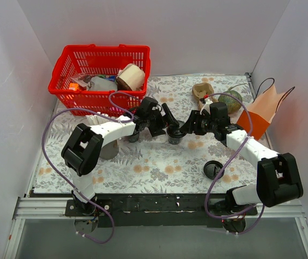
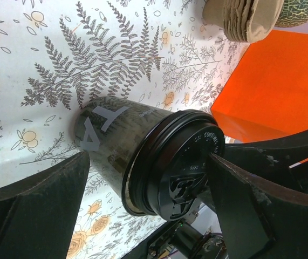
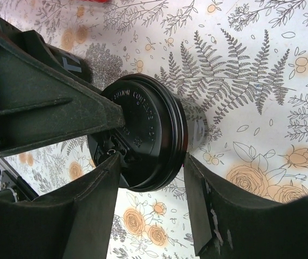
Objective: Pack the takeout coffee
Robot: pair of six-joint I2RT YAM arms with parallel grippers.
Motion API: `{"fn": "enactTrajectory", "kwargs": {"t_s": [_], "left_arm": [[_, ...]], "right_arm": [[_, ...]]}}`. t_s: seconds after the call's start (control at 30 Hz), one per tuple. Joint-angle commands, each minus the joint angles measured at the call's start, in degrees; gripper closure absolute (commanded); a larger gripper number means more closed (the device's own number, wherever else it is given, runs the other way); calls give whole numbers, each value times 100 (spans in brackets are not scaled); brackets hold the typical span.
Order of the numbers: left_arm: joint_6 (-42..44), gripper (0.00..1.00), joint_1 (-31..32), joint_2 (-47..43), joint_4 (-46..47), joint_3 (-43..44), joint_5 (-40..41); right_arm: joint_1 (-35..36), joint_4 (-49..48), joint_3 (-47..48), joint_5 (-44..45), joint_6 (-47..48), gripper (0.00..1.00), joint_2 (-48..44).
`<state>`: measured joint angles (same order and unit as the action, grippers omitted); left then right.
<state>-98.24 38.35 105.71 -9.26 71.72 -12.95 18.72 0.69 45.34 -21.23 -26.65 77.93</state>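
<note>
The takeout coffee (image 1: 175,137), a small black cup with a black lid on it, stands mid-table where both arms meet. In the left wrist view the cup (image 2: 116,145) shows grey tape marks, with its lid (image 2: 189,167) towards the camera. My left gripper (image 1: 169,125) (image 2: 148,183) has a finger against each side of it, one on the cup wall and one at the lid's rim. My right gripper (image 1: 186,129) (image 3: 152,199) is open over the lid (image 3: 148,135). One finger lies on each side of the lid's rim.
A red basket (image 1: 62,89) of items stands at the back left. An orange paper bag (image 1: 261,110) (image 2: 272,86), cardboard trays (image 1: 203,90) and a melon (image 1: 230,100) are at the back right. A loose flat black lid (image 1: 213,169) lies front right. A grey cup (image 1: 109,150) stands under the left arm.
</note>
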Motion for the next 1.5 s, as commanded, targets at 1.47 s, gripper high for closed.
{"fn": "enactTrajectory", "kwargs": {"t_s": [1.47], "left_arm": [[-169, 37, -117, -639, 381, -730, -243]], "right_arm": [[246, 485, 405, 286, 231, 38, 144]]}}
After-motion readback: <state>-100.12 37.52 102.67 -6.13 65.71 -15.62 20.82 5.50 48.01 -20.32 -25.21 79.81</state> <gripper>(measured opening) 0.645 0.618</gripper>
